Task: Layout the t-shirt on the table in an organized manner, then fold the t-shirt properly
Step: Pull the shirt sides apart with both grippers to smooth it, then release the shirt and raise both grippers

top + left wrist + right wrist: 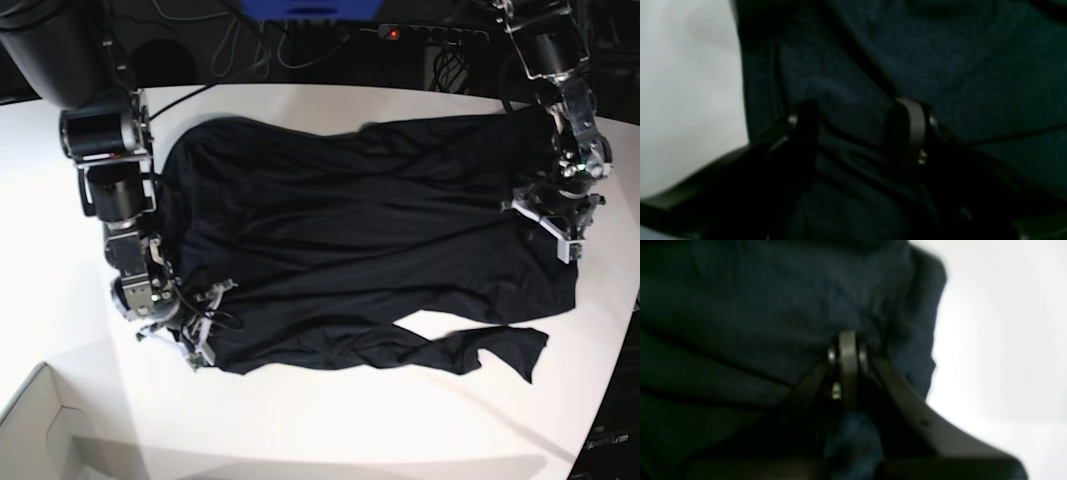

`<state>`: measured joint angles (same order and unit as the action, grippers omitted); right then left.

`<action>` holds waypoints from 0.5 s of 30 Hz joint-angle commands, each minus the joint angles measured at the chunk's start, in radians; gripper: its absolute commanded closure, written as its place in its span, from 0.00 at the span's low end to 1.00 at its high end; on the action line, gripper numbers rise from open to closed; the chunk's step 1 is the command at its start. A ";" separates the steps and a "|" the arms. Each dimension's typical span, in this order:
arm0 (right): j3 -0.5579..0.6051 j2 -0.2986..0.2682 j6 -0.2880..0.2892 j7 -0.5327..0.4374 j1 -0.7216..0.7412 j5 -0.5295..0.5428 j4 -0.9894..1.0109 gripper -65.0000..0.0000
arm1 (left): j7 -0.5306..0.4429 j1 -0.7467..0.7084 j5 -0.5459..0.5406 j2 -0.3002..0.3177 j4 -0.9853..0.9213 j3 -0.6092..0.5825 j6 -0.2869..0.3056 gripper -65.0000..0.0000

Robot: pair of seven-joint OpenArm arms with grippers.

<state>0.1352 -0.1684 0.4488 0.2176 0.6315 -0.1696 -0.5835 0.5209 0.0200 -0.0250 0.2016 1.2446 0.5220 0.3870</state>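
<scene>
T-shirt (350,250) flat between 2 end effectors: right (847,340) pinching cloth, left (857,123) parted over it

Both wrist views dim and blurred, table (686,83) glaring white, base view evenly lit, sharper, soft shadows

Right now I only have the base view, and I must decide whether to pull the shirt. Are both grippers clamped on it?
Observer: The right gripper is shut, pinching the t-shirt near its edge.
Operator: And the left?
Observer: The left gripper stands with its jaws apart, cloth lying below them, not pinched.
Operator: How close to the hem is it?
Observer: Close: bare table shows just beside its finger.
</scene>
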 commanded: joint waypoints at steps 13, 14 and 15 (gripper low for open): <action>-0.009 -0.098 -0.347 -0.132 0.067 -0.008 0.139 1.00 | 0.025 0.028 0.010 -0.006 0.128 -0.004 -0.004 0.48; -0.032 -0.102 -0.376 -0.131 0.067 -0.008 0.138 1.00 | 0.025 0.028 0.010 -0.017 0.154 -0.004 -0.004 0.48; -0.062 -0.102 -0.393 -0.131 0.067 -0.008 0.138 1.00 | 0.025 0.030 0.010 -0.029 0.174 -0.004 -0.004 0.48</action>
<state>0.0731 -0.2661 0.0711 0.1051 0.6659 -0.1799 -0.4313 0.5682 0.0311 -0.0044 0.1673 1.4014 0.5163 0.3855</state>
